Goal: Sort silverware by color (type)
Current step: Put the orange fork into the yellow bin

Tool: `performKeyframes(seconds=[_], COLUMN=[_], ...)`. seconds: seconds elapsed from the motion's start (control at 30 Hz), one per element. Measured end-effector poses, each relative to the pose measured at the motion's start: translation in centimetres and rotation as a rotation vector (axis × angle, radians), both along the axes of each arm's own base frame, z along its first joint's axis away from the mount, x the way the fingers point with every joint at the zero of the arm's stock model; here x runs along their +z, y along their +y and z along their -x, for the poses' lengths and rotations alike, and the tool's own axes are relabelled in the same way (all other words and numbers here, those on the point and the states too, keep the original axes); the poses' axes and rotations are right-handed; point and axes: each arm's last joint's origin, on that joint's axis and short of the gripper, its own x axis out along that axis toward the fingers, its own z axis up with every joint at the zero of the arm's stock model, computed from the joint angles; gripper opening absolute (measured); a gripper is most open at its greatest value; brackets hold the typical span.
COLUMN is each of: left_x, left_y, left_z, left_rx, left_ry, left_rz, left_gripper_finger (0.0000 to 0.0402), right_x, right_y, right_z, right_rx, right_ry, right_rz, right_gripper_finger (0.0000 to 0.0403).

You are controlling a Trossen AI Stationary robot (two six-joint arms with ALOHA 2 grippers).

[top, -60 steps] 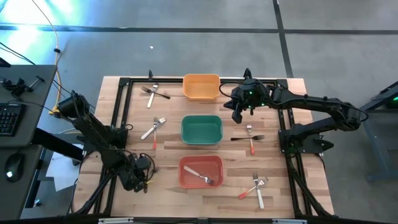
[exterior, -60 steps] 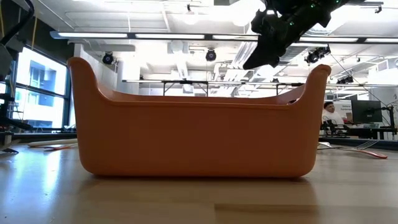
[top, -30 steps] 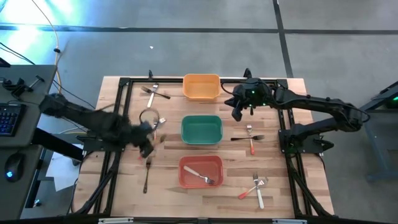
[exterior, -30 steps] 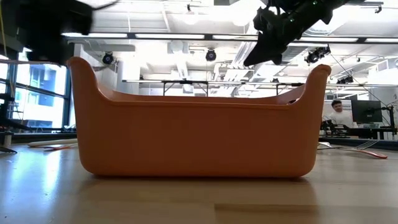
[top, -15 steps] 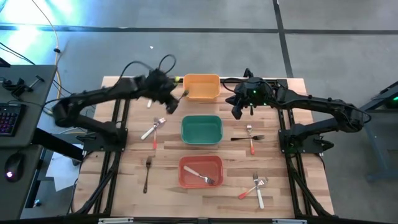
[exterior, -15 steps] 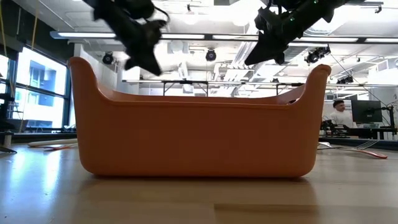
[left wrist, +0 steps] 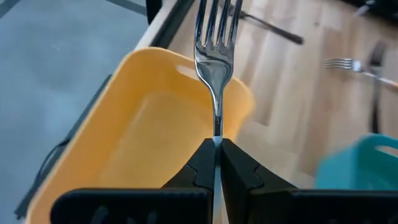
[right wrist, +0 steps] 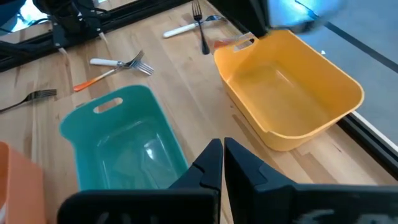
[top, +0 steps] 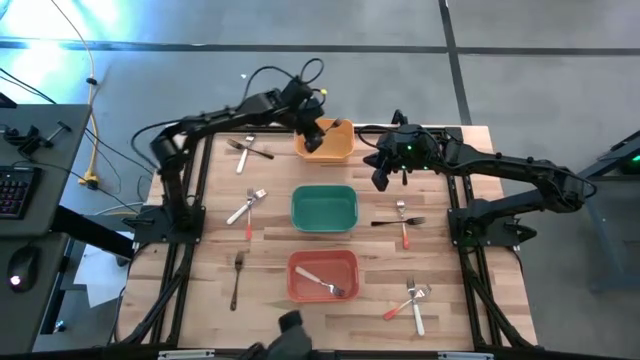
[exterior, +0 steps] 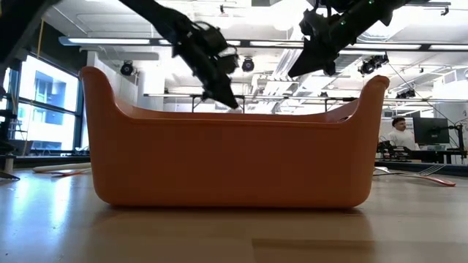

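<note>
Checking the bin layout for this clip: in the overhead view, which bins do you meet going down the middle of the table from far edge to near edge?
Orange bin → green bin → red bin.

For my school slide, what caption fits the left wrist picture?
Left gripper holds a fork over the orange bin.

The orange bin (top: 323, 141) at top centre lies open from above, but the left gripper (top: 309, 132) hangs over its left rim. The right gripper (top: 384, 178) blocks the gap right of it.
</note>
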Motion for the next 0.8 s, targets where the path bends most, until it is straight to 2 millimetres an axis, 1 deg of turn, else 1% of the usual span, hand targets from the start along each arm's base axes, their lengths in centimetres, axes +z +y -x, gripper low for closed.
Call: performKeyframes(seconds=[0.1,0.2,0.4,0.63,0.8], left_x=[-1.6,-3.6,-7.0,-9.0,-9.0], left_y=[1.3,2.3,3.6,4.4,4.4], left_z=[-1.2,-1.9,-1.9,-1.5,-1.5], left_rx=[-0.023,-0.031,-0.004,-0.007,0.000], left_ry=[0.030,0.084,0.160,0.225,0.240], left_rz=[-0.011,0.015,0.081,0.081,0.055], left_gripper_finger=[0.0000,0.0000,0.0000,0.0001,0.0022], right_x=[0.0,0.0,0.0,0.0,0.0], right_y=[-0.1,-0.1,-0.1,-0.1,-0.1], right_z=[0.0,0.0,0.0,0.0,0.0], right_rx=[-0.017,-0.018,-0.031,-0.046,-0.046], right_ry=[0.003,0.003,0.006,0.000,0.002], right_rz=[0.008,0.009,0.017,0.000,-0.001], right_gripper_finger=[0.0000,0.0000,0.0000,0.0000,0.0000])
